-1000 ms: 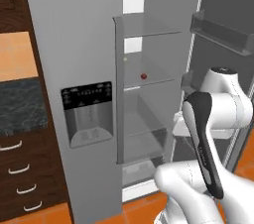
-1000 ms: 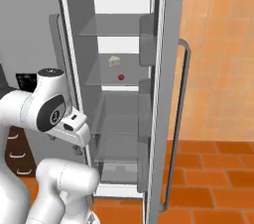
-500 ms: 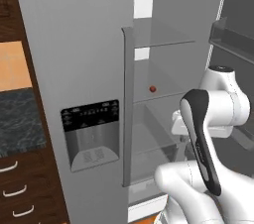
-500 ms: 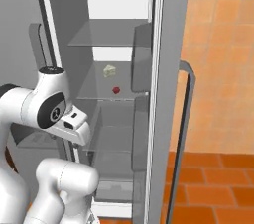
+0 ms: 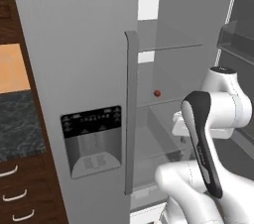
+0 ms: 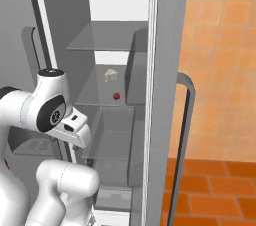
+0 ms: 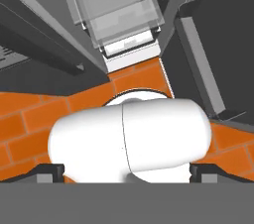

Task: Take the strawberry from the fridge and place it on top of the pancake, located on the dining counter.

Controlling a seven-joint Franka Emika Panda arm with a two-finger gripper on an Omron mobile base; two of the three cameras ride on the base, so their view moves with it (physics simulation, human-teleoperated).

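**Strawberry sits high on the shelf; claw points down, away from it**

Left base view: the strawberry (image 5: 157,92) rests on a glass shelf (image 5: 168,101) inside the open fridge (image 5: 79,69), beside the closed door's handle (image 5: 131,114). The arm's folded wrist hangs to the right of it and lower, so the fruit lies up, left and deeper in.

Right base view: the strawberry (image 6: 116,96) sits just below a pale wedge (image 6: 110,75) on the same shelf, above and to the right of the wrist.

Hand view: the gripper (image 7: 127,171) looks down at the orange floor (image 7: 30,119) and the fridge's foot. Its finger tips (image 7: 47,170) stand spread to their widest, with nothing between them. The claw must likely swing upward first.
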